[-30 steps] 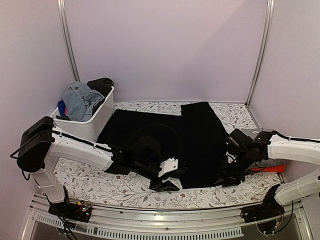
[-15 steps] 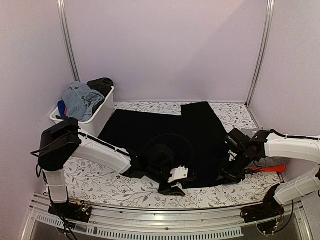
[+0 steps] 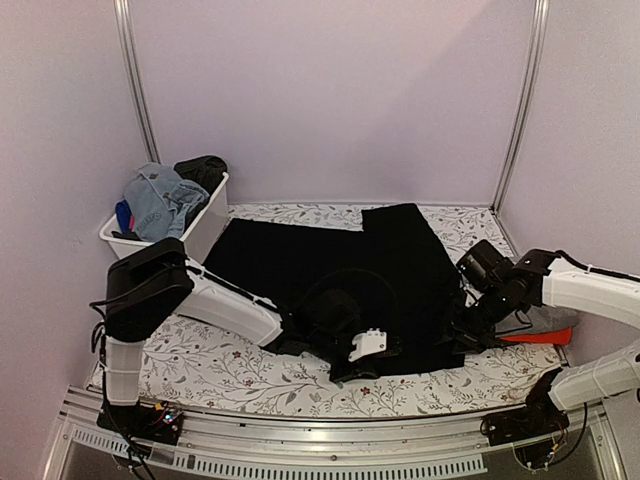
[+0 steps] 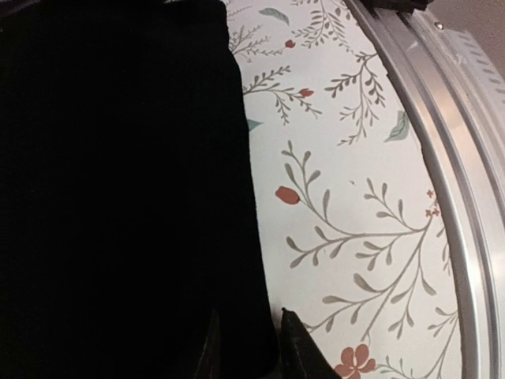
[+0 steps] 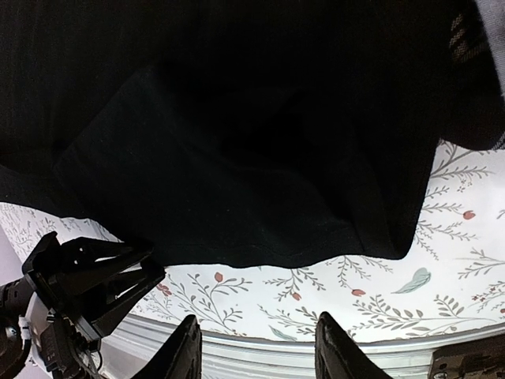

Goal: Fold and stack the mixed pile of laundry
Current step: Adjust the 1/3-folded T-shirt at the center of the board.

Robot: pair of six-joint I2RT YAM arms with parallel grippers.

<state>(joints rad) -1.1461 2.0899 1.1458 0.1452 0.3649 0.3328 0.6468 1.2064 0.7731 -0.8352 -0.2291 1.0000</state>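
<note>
A large black garment (image 3: 330, 260) lies spread flat across the flowered table. My left gripper (image 3: 350, 368) is down at its near hem. In the left wrist view the garment (image 4: 118, 197) fills the left side, and the left gripper (image 4: 251, 347) straddles its edge, jaws narrowed but still apart with the hem between them. My right gripper (image 3: 462, 338) hangs by the garment's near right corner. In the right wrist view it (image 5: 260, 355) stands open and empty just before the hem of the garment (image 5: 237, 118). The rest of the laundry pile (image 3: 160, 200) is heaped in a tub.
The white plastic tub (image 3: 200, 240) stands at the back left. Red cloth (image 3: 540, 337) with a grey piece on it lies under the right arm. A metal rail (image 4: 442, 158) runs along the table's near edge. The left arm's gripper (image 5: 87, 276) shows in the right wrist view.
My left arm has slid right along the garment's near hem, and its jaws have narrowed round the edge. The right gripper has drawn slightly back and to the right.
</note>
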